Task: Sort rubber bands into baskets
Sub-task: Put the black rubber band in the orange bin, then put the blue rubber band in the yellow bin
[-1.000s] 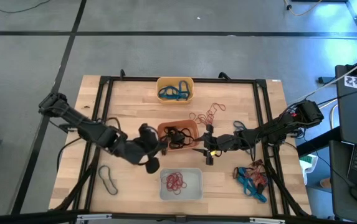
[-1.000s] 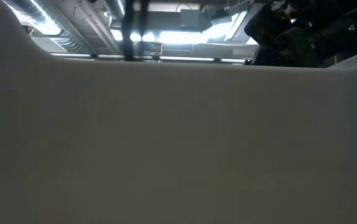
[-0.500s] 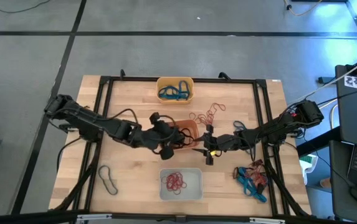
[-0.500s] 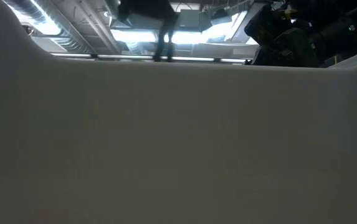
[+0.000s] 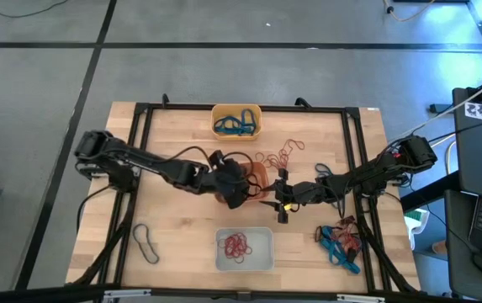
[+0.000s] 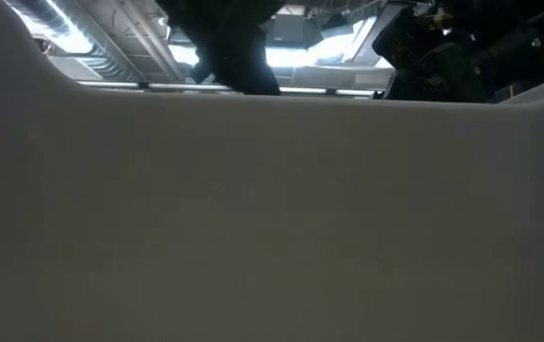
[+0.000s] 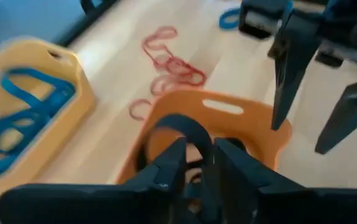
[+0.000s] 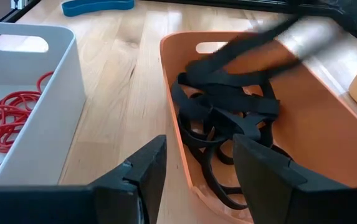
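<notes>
A black rubber band (image 7: 179, 127) hung looped over my left gripper (image 7: 194, 163), just above the red-orange basket (image 5: 256, 171) at the centre of the high frame. In the left wrist frame the band draped across both fingertips, which stood slightly parted; whether they pinched it or had let it go, I could not tell. Under it a tangle of black bands (image 8: 228, 115) already lay in that basket.

Toward the top centre of the high frame the yellow-orange basket (image 5: 237, 108) held blue bands (image 5: 234, 124). At the bottom centre the pale basket (image 5: 266, 255) held red ones (image 5: 237, 245). Loose red bands (image 5: 279, 154) lay on the table (image 5: 173, 135) just right of the centre basket, a mixed blue and red heap (image 5: 338, 240) sat at the lower right, and a single dark band (image 5: 146, 242) lay at the lower left.

My right gripper (image 5: 279, 200) waited with its fingers spread, empty, right of the red-orange basket, close to my left one.

I judged the danger to be the band clinging to a fingertip instead of falling: pulling away then would drag it out over the rim, perhaps snagging the tangle with it. With both grippers crowded at that basket, a careless withdrawal could also knock the two together or shove the basket.
</notes>
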Available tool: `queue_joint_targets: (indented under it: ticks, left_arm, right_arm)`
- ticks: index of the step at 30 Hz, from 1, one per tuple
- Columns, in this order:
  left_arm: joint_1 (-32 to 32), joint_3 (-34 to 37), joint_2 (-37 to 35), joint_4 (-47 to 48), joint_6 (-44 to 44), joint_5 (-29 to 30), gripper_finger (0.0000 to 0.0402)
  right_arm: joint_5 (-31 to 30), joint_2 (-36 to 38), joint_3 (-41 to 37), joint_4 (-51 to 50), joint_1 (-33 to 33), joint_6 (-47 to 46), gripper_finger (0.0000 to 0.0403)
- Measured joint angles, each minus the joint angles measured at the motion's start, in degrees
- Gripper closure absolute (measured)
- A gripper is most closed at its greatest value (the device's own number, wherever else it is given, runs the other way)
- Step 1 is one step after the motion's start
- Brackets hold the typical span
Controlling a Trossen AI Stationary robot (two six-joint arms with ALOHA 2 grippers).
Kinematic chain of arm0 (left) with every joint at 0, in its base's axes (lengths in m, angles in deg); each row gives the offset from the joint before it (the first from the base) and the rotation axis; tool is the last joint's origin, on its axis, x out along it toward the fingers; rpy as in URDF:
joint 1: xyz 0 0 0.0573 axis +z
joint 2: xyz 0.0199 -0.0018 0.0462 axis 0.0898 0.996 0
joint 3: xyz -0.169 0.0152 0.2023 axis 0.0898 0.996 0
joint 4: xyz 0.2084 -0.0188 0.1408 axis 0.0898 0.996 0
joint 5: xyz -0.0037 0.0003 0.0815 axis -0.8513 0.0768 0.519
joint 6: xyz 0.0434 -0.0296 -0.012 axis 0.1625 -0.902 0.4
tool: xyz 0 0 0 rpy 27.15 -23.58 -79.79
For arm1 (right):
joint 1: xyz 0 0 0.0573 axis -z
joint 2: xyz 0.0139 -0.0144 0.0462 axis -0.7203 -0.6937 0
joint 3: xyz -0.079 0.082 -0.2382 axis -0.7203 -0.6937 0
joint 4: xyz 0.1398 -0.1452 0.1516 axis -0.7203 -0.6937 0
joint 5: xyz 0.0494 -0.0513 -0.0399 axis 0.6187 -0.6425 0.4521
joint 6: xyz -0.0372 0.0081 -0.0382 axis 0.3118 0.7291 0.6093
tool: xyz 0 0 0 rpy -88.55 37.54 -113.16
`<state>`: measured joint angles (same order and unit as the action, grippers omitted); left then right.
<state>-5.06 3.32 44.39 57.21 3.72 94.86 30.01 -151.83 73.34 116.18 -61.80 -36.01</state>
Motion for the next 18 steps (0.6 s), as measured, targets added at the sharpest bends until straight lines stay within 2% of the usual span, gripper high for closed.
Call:
queue_joint_targets:
  ticks: [2, 4, 6, 13, 18]
  left_arm:
    - [0.6, 0.0, 0.1, 1.8, -0.9, -4.4, 0.0294]
    - [1.3, 0.0, -0.5, 4.4, -0.2, -11.3, 0.0271]
    - [1.7, -1.0, -1.7, 9.5, 0.6, -16.7, 0.0253]
    - [-2.5, -3.7, -6.8, 22.8, -6.8, -20.7, 0.0236]
    - [-8.2, -3.8, -9.0, 29.0, -16.3, -22.6, 0.0235]
  right_arm:
    - [0.0, 0.0, 0.0, 0.0, 0.0, 0.0, 0.0221]
    - [0.0, 0.0, 0.0, 0.0, 0.0, 0.0, 0.0221]
    - [0.0, 0.0, 0.0, 0.0, 0.0, 0.0, 0.0221]
    - [0.0, 0.0, 0.0, 0.0, 0.0, 0.0, 0.0221]
    - [0.0, 0.0, 0.0, 0.0, 0.0, 0.0, 0.0221]
